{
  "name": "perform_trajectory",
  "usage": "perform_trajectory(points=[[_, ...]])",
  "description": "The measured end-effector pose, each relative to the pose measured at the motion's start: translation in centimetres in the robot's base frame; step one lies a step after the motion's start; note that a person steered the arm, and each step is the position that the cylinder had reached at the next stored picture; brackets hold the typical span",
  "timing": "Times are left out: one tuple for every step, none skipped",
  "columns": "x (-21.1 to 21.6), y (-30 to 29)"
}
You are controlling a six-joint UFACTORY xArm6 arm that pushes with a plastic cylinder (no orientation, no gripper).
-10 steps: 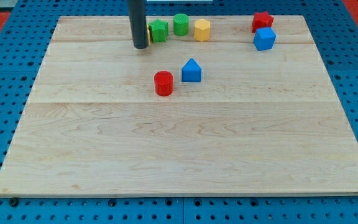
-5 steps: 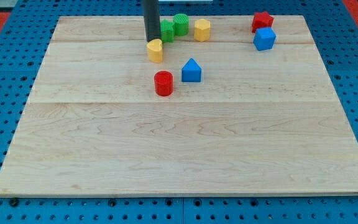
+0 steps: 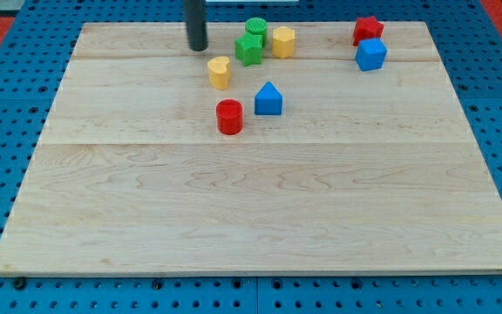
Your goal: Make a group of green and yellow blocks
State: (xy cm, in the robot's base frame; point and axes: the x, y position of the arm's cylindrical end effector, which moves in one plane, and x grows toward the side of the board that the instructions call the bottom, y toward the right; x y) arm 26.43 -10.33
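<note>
A pale wooden board [image 3: 260, 209] is lying under me. Green [image 3: 249, 49], yellow [image 3: 220, 72], red [image 3: 229, 116] and blue [image 3: 268, 99] blocks are sitting across its upper half.

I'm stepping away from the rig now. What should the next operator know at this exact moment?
My tip is near the view's top, left of the cluster, touching no block.
Green star block, green cylinder and yellow hexagonal block sit bunched together.
Yellow heart-shaped block lies apart, below-left of them.
Left: push that yellow block up-right into the cluster.
</note>
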Motion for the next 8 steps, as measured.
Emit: perform_trajectory(points=[[5.0, 0.8], [5.0, 5.6], [5.0, 8.0], [7.4, 8.7], [7.5, 9.7], [6.4, 12.0], [4.3, 12.4], [9.5, 16.7]])
